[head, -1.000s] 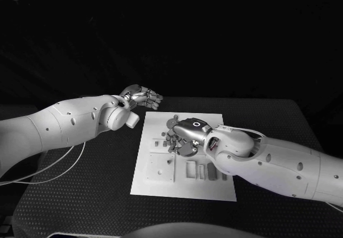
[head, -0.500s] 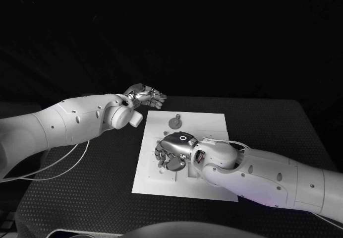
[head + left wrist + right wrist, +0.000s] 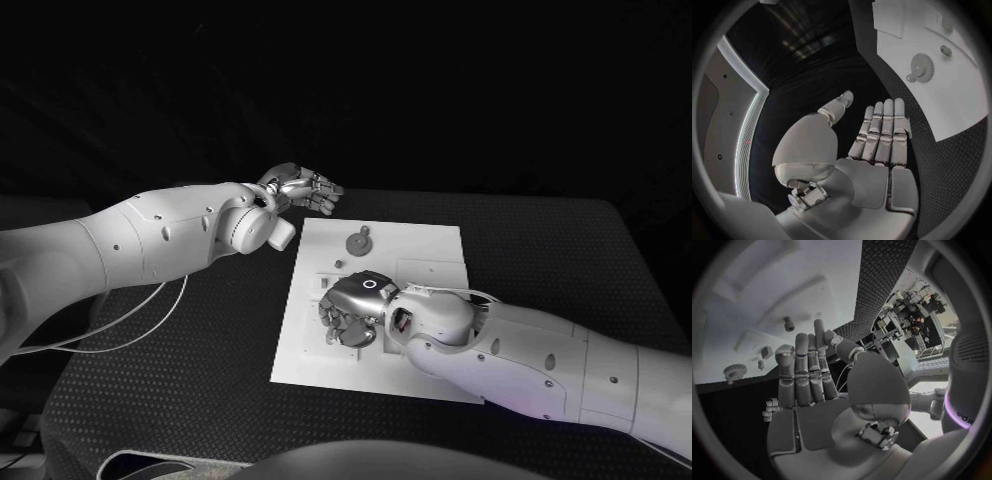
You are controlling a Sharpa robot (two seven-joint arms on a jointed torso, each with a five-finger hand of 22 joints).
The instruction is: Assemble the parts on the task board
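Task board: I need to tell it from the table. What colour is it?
White, plain, against the black table. The task board shows best in the head view.

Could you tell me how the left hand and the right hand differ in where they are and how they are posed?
The left hand is off the task board, above the black table past the board's far left corner; the right hand is over the board's middle, among the parts. The left hand's fingers lie straight and close together, but the right hand's are curled towards its thumb. Both are silver; the right hand holds a small part, the left nothing.

Right robot hand (image 3: 351, 308) hides task board (image 3: 433, 250) middle (parts unclear).
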